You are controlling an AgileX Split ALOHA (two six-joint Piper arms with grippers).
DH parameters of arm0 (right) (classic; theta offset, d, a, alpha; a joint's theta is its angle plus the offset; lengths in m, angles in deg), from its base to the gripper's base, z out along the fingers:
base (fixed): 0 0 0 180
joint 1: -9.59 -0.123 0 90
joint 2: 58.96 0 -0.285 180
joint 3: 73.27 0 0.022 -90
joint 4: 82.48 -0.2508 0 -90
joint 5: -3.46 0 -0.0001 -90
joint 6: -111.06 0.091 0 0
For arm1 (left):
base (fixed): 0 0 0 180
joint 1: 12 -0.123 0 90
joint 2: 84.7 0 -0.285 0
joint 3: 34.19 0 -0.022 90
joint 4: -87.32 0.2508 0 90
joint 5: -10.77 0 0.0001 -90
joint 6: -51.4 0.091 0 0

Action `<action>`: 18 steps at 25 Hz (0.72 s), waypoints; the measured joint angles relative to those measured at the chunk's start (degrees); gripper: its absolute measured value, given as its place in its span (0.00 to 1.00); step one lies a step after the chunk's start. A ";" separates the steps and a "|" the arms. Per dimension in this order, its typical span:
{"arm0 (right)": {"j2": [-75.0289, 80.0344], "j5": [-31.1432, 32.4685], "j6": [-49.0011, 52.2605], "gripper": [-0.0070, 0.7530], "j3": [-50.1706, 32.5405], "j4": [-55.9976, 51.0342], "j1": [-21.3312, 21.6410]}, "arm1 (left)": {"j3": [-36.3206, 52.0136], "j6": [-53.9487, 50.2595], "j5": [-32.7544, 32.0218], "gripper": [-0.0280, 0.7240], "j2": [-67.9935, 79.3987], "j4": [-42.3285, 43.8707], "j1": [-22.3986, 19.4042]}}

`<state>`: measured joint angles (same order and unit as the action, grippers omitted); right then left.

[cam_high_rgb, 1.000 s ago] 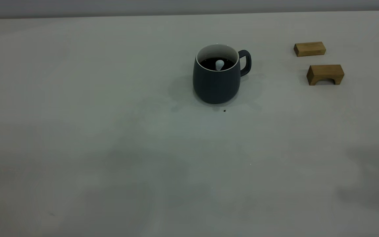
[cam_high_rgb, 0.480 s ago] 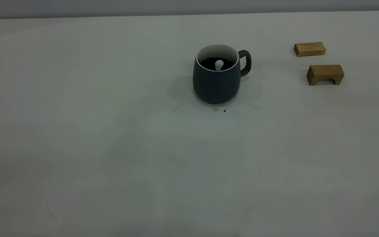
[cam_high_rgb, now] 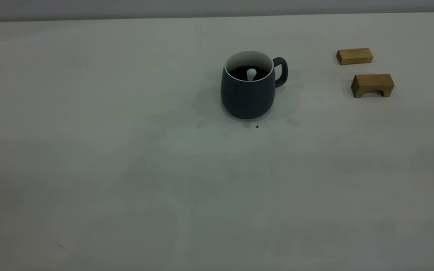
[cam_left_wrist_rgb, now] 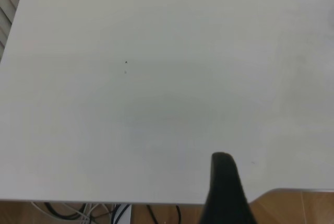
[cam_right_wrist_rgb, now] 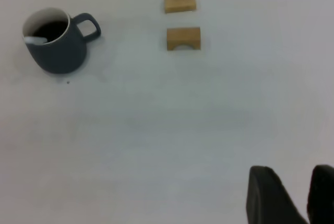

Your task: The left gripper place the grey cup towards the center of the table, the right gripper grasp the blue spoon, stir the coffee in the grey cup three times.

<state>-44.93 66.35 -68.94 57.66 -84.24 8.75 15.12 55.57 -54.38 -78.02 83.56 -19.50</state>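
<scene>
The grey cup (cam_high_rgb: 247, 98) stands upright near the middle of the table (cam_high_rgb: 126, 169), its handle pointing right. It holds dark coffee (cam_high_rgb: 239, 71). The blue spoon (cam_high_rgb: 251, 73) stands in the coffee with only its pale handle end showing, leaning on the rim. In the right wrist view the cup (cam_right_wrist_rgb: 57, 51) and spoon (cam_right_wrist_rgb: 35, 39) lie far off. My right gripper (cam_right_wrist_rgb: 295, 174) is open with nothing between its fingers, well away from the cup. My left gripper (cam_left_wrist_rgb: 224, 182) hovers over bare table near its edge. Neither arm shows in the exterior view.
Two tan wooden blocks sit at the right rear: a flat one (cam_high_rgb: 354, 56) and an arched one (cam_high_rgb: 372, 85). A tiny dark speck (cam_high_rgb: 257, 126) lies in front of the cup. The left wrist view shows the table edge with wooden floor (cam_left_wrist_rgb: 292, 208) and cables below.
A dark shadow at the table's front right has slid off and vanished. The cup, spoon and blocks have not moved.
</scene>
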 joint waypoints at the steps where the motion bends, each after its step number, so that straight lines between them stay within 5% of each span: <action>1: -1.76 1.18 0.00 0.32 -0.36 0.05 0.00 | 0.00 0.00 0.00 0.82 0.00 0.00 0.00; 18: -5.05 2.22 -1.40 0.32 -1.27 0.11 0.00 | 0.00 0.00 0.00 0.82 0.00 0.00 0.00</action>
<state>-49.99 68.57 -70.34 56.40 -84.13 8.75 15.12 55.57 -54.38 -78.02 83.56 -19.50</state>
